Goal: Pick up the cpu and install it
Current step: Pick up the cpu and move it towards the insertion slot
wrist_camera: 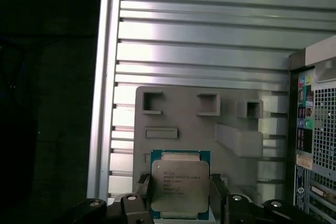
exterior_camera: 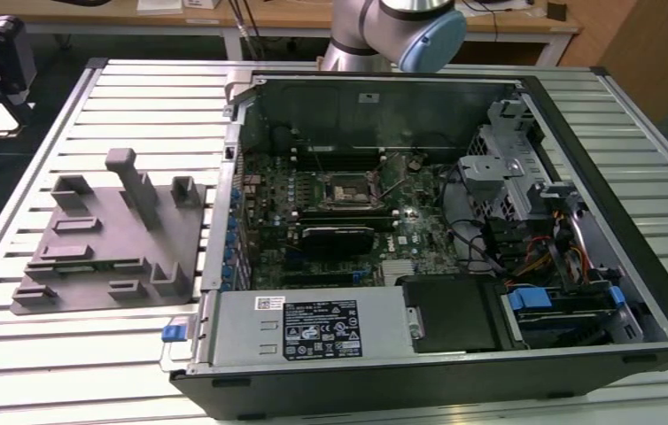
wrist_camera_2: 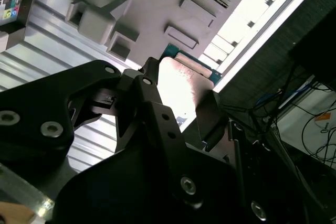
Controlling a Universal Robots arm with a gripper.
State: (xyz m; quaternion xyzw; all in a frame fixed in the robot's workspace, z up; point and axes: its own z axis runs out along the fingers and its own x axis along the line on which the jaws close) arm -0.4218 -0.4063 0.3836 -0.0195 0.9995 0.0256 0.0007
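Observation:
The cpu (wrist_camera: 180, 183) is a small flat square chip with a pale silver top and a green rim. My gripper (wrist_camera: 180, 188) is shut on it, with a black finger (wrist_camera: 145, 193) pressed against each of two opposite edges. It hangs above the grey plastic fixture (wrist_camera: 199, 129) on the slatted table. In the second wrist view the cpu (wrist_camera_2: 181, 85) shines brightly between the same black fingers (wrist_camera_2: 149, 85). In the exterior view, the dark square socket (exterior_camera: 350, 190) with its metal frame sits on the motherboard inside the open computer case (exterior_camera: 617, 177).
The grey fixture (exterior_camera: 110, 239) with upright blocks lies on the slatted metal table (exterior_camera: 27, 354) at the exterior view's left of the case. The arm's base (exterior_camera: 393, 27) stands behind the case. The case also holds a power supply (exterior_camera: 310, 328), drive cages and cables.

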